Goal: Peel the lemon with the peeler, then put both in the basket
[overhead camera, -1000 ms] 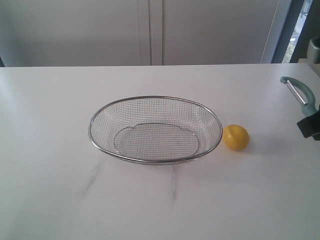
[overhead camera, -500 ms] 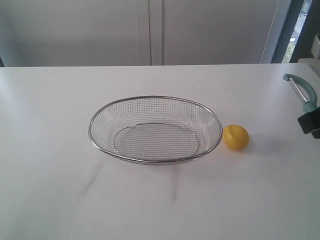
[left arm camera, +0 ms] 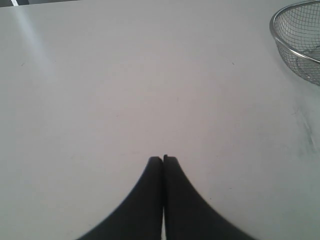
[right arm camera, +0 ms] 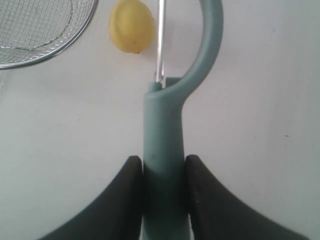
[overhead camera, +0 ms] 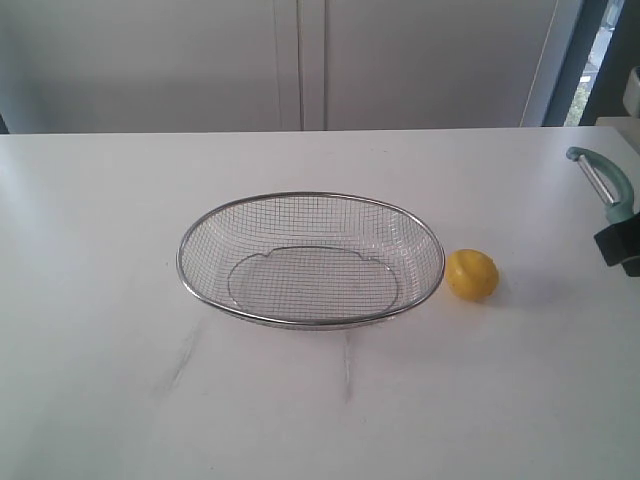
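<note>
I hold the peeler (right arm camera: 165, 120) clamped in my right end effector (right arm camera: 162, 172), with the left end effector (left arm camera: 163, 160) closed on nothing, while the lemon (overhead camera: 471, 274) looks unpeeled beside the empty basket (overhead camera: 310, 194).

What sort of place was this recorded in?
Probably a robot test bench staged for kitchen work: a plain white table with a wire basket and lemon, a peeler in the right gripper, pale panels behind.

The peeler (overhead camera: 603, 184) — clamped in the right pincer (right arm camera: 164, 167) — is being held still.
</note>
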